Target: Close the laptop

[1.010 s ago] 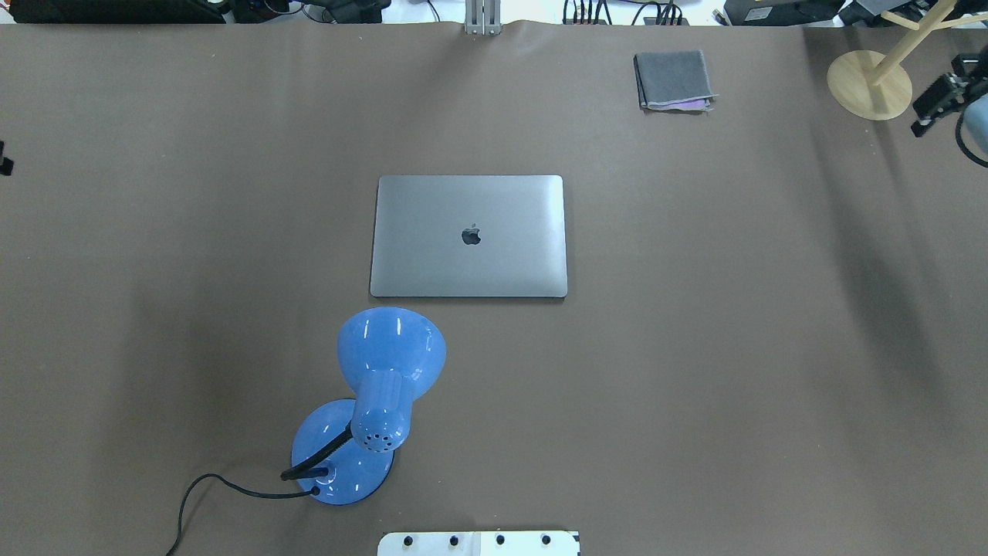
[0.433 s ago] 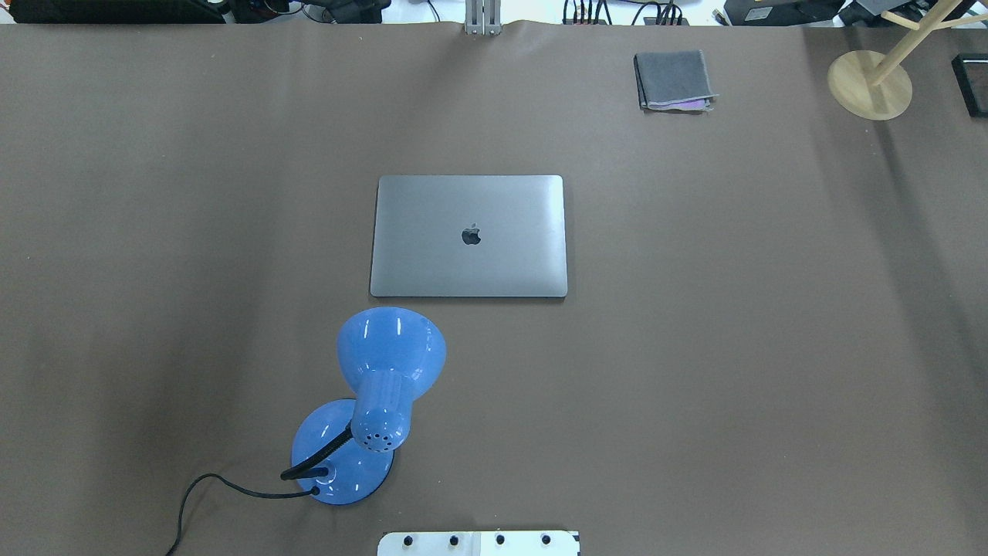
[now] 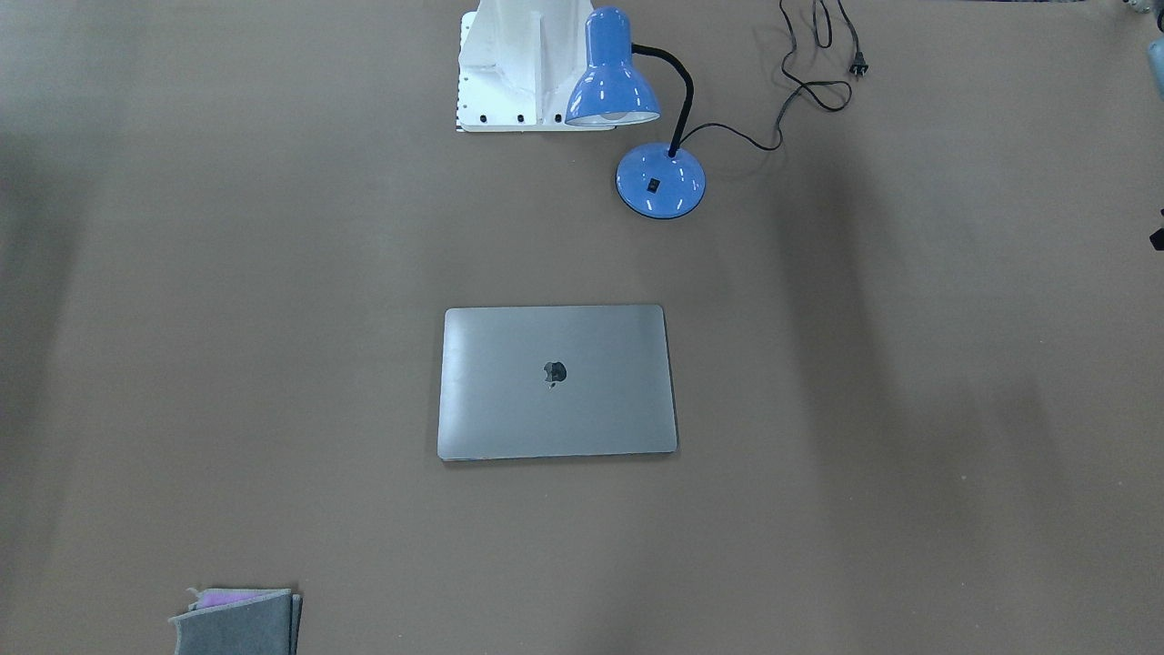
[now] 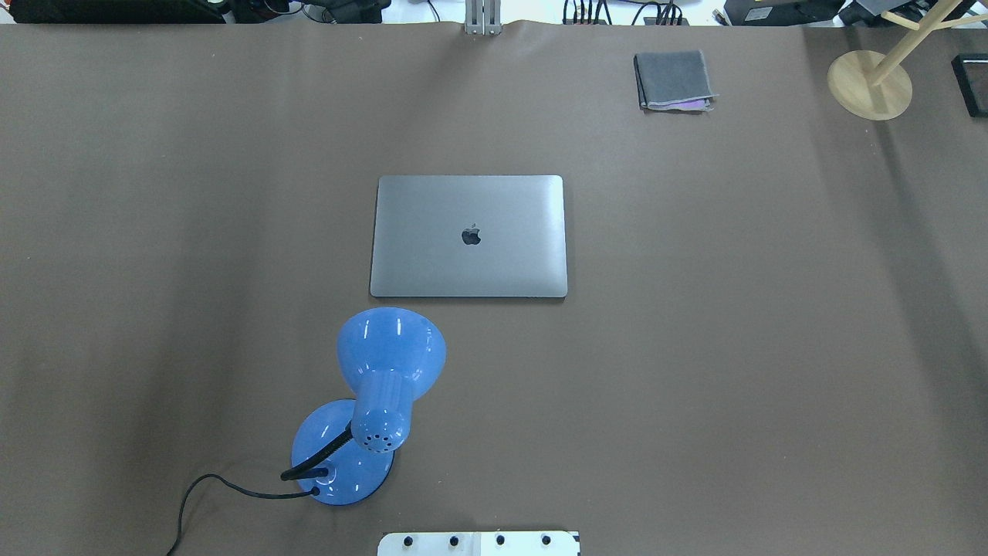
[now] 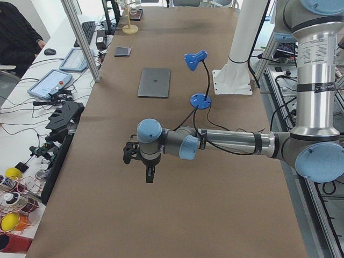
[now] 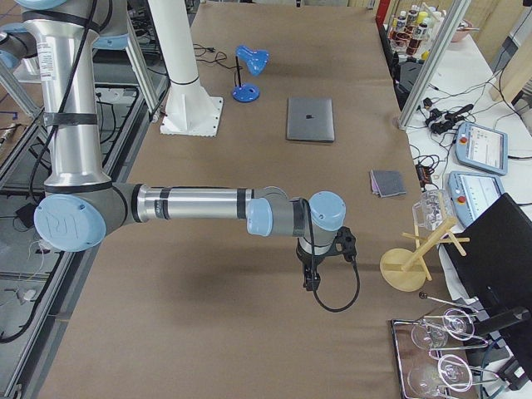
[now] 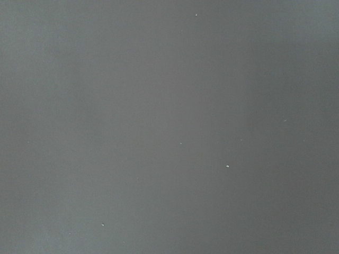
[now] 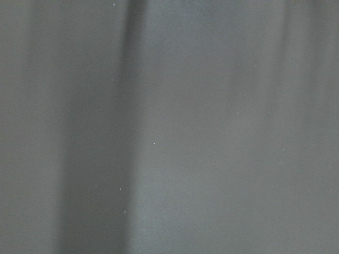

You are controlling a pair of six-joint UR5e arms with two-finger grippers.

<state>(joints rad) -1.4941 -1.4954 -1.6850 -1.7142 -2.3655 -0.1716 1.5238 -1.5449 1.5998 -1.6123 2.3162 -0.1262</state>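
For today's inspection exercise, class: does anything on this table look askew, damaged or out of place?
Nothing stands out. The laptop lies shut and flat; the blue lamp stands upright, its plug loose on the table; the folded cloth sits near the far edge.

The laptop [image 4: 468, 235] lies flat at the middle of the table [image 4: 733, 347], with the desk lamp [image 4: 378, 401] standing just near-left of it, toward the robot's base plate [image 4: 478, 544]. The folded cloth [image 4: 674, 79] lies at the far edge to the right, the wooden stand [image 4: 870, 83] farther right still.
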